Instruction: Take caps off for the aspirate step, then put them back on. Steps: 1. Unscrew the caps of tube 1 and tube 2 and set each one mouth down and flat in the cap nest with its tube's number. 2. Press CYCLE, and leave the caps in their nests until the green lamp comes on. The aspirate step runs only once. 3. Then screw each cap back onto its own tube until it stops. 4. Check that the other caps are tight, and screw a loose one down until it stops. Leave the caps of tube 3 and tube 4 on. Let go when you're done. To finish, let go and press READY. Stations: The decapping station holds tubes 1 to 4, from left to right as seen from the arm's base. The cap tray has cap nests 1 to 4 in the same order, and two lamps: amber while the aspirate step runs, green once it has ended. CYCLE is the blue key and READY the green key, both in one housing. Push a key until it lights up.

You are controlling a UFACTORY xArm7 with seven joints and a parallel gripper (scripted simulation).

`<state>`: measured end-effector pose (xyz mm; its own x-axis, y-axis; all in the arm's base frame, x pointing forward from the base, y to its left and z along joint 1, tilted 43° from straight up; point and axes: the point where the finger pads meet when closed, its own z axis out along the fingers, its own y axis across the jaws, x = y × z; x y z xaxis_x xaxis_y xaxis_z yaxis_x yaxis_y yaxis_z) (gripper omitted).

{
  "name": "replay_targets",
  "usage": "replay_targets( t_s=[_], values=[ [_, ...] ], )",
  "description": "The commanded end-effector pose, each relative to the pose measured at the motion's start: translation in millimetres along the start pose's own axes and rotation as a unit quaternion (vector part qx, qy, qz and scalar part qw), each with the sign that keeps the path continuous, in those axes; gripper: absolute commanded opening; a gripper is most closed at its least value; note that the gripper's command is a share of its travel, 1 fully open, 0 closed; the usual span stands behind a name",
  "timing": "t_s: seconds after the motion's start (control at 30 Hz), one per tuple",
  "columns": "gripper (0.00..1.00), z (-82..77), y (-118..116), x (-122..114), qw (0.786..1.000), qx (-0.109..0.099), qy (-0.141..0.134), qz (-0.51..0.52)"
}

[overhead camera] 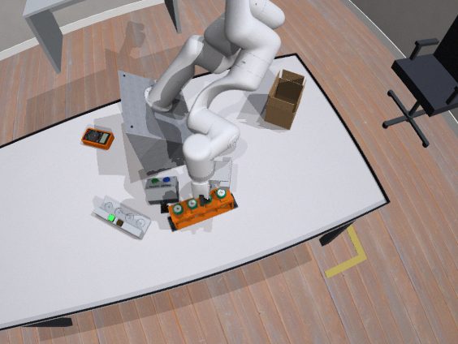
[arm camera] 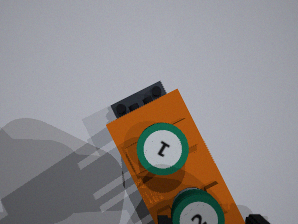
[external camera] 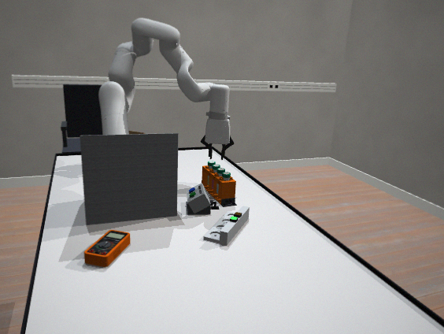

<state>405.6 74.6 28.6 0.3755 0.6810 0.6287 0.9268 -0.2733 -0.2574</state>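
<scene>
1. The tool (external camera: 216,151) hangs above the orange four-tube decapping station (overhead camera: 203,215), fingers apart, gripping nothing.
2. Green-rimmed white caps sit on the tubes; cap 1 (arm camera: 162,148) lies just below the wrist view's centre.
3. The grey cap tray's green lamp (overhead camera: 111,217) glows.

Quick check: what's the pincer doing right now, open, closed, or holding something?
Pincer: open, holding nothing, raised above the capped tubes in the orange decapping station.

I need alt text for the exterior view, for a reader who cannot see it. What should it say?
A white robot arm holds its open gripper just above an orange rack of four green-capped tubes on a white table. Nearer the camera are a grey key box, a cap tray with a green lamp lit, an orange multimeter and a grey panel.
</scene>
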Motion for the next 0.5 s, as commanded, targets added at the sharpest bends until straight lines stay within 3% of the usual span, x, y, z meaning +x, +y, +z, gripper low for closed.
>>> replay_targets(
  t_s=[0.0,0.23,0.33,0.47],
  values=[
    [0.46,-4.8,5.6,-7.7,0.999,-0.003,0.0,-0.041],
    [0.46,-4.9,24.0,-45.0,0.97,-0.003,-0.002,-0.243],
    [0.46,-4.9,24.9,-46.9,0.948,-0.002,-0.002,-0.319],
    [0.46,-4.9,24.9,-47.0,0.939,-0.003,-0.001,-0.344]
  ],
)
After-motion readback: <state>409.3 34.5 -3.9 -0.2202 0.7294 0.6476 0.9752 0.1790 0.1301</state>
